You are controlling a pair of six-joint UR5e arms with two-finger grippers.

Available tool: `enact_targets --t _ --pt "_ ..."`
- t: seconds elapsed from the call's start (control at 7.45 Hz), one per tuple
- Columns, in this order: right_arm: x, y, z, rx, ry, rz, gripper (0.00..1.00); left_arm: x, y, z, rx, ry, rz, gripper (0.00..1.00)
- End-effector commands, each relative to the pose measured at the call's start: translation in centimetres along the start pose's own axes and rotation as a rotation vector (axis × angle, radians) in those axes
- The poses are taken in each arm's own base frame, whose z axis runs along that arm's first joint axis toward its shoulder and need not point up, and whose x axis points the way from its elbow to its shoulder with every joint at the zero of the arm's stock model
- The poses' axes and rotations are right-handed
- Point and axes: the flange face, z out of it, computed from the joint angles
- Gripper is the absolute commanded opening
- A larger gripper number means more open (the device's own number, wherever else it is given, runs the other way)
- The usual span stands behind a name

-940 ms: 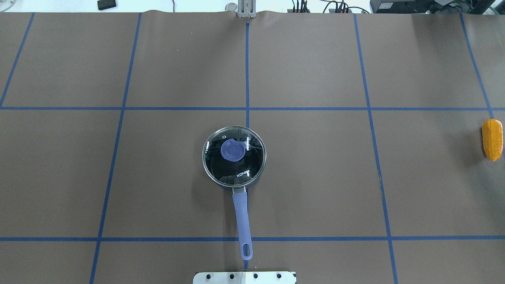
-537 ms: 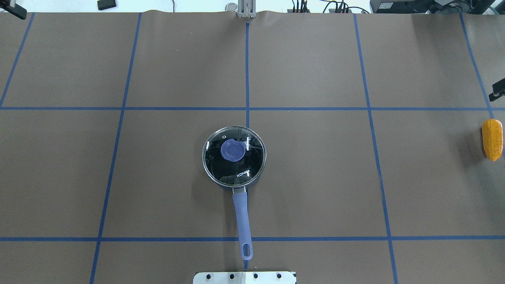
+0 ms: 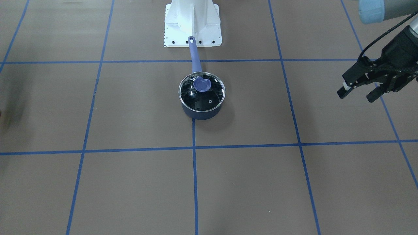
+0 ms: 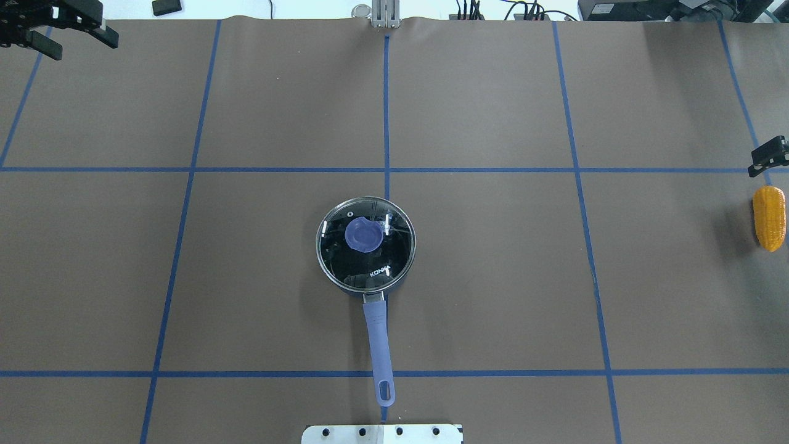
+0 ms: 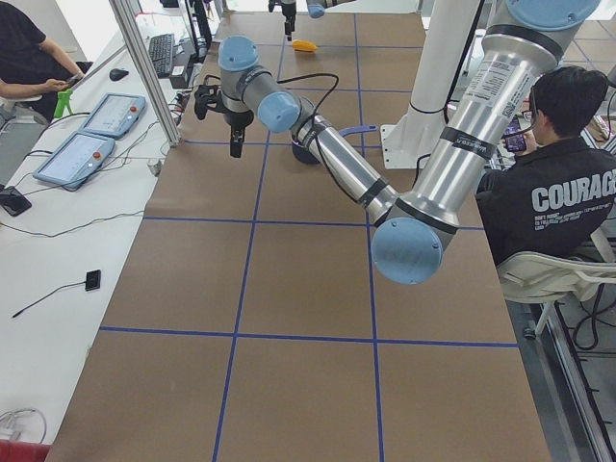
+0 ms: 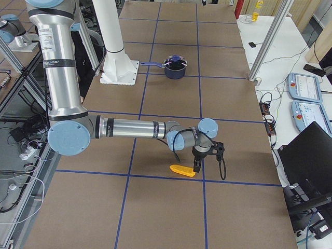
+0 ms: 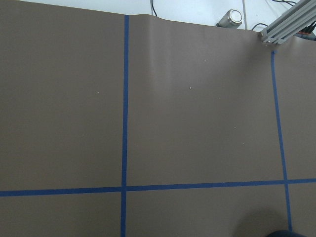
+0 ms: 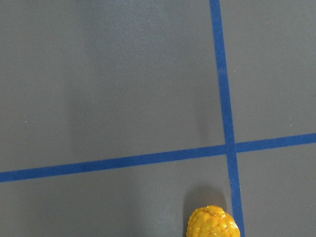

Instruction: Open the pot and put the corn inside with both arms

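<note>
Count: one pot [image 3: 200, 114], one glass lid [image 4: 345, 268] with one blue knob [image 4: 362, 235], one corn [image 4: 769, 217], two arms, two grippers.
Pot place: mid-table on the centre tape line [image 4: 386, 105], in front of the robot's base plate [image 4: 382, 433].
Pot axis: its handle [image 4: 377, 333] runs straight back toward the base, with the holed end just short of the plate.
Lid: sits flat on the pot's rim, closing it, knob up.
Corn place: on the table [image 4: 481, 290] at the robot's far right, at the overhead view's right edge and well apart from the pot.
Corn axis: it lies flat, its length running toward and away from the robot, parallel to the pot's handle. The narrower end seems to be the one nearer the robot.
Left gripper [image 3: 356, 96]: fingers spread wide with nothing between them. It hangs over the far left corner of the table, touching nothing, well apart from the pot.
Right gripper [image 6: 197, 165]: points down just beside the corn's far end. Only a sliver of it shows overhead, but its fingers are spread wide and it does not touch the corn.
Right wrist view: shows one end of the corn at the bottom edge beside a tape crossing.
</note>
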Motion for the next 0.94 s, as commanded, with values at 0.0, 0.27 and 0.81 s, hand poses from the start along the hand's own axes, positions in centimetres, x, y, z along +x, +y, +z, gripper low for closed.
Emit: enact_targets --t 0.0,0.27,0.81 --pt "2.1 2.4 1.9 -0.023 0.008 0.005 1.0 1.7 0.2 0.5 -0.001 0.006 -0.003 0.98" --pt "2.9 3.5 3.0 -0.025 0.016 -0.005 1.0 2.8 0.4 0.8 -0.002 0.009 -0.018 0.98" --pt "2.7 3.2 4.6 -0.032 0.02 -0.02 1.0 3.8 1.0 0.5 0.009 0.016 -0.028 0.98"
